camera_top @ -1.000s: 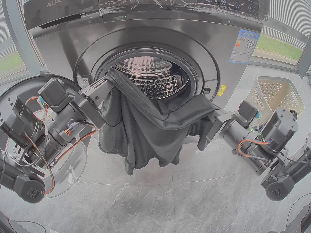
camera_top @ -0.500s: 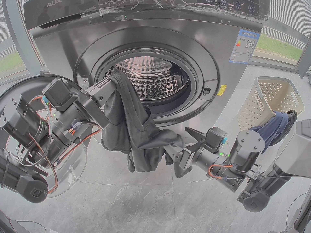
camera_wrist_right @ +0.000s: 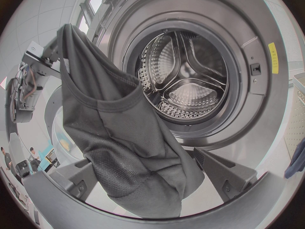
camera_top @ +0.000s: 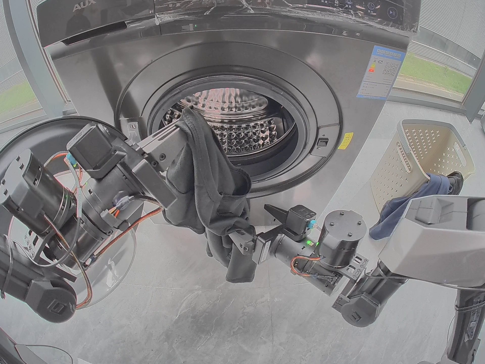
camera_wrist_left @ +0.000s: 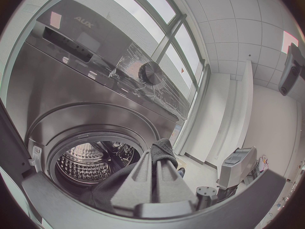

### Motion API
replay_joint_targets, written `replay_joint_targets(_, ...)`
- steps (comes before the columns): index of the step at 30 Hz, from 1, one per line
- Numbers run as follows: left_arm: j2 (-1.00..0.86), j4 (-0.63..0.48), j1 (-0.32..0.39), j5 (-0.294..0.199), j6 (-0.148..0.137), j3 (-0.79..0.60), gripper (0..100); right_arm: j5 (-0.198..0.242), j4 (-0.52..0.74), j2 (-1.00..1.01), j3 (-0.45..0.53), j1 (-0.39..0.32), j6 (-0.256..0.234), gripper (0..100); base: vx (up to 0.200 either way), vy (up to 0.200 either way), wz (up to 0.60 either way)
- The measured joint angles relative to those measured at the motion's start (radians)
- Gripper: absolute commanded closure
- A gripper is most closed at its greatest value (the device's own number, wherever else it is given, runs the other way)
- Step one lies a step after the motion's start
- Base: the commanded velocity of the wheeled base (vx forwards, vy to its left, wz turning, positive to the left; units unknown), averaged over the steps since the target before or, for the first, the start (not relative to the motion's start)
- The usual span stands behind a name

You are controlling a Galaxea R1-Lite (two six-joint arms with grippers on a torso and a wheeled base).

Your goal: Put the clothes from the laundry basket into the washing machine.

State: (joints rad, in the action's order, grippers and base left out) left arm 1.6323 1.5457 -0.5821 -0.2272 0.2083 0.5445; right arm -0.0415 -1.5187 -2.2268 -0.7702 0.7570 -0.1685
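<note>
A dark grey garment (camera_top: 212,188) hangs in front of the washing machine's open drum (camera_top: 237,122). My left gripper (camera_top: 182,127) is shut on its top edge, level with the left side of the opening; in the left wrist view the fingers (camera_wrist_left: 141,172) pinch the cloth (camera_wrist_left: 162,150). My right gripper (camera_top: 247,243) is below it, under the door opening, open with its jaws spread wide. The garment's lower fold (camera_wrist_right: 127,137) sags between those jaws and covers one finger. A blue garment (camera_top: 404,203) hangs over the rim of the laundry basket (camera_top: 429,147) at the right.
The washer's round glass door (camera_top: 101,259) stands swung open at the left, behind my left arm. The drum (camera_wrist_right: 187,89) holds no clothes that I can see. Grey tiled floor (camera_top: 202,319) lies bare in front of the machine.
My right gripper has swung down and to the left, from the right of the opening to under the left gripper. The garment, earlier stretched across the door, now hangs bunched. The left gripper barely moved.
</note>
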Motion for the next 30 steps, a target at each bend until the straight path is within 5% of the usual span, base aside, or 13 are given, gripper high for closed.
replay_joint_targets(17, -0.037, 0.000, -0.021, -0.010, -0.002, -0.009, 100, 0.018, -0.002, -0.163, -0.176, -0.024, 0.013, 0, 0.000, 0.000, 0.00)
replay_joint_targets(30, -0.029, -0.001, -0.015, 0.000, 0.000, -0.006, 100, 0.073, -0.023, -0.130, -0.059, 0.019, 0.007, 0, 0.000, 0.000, 0.00)
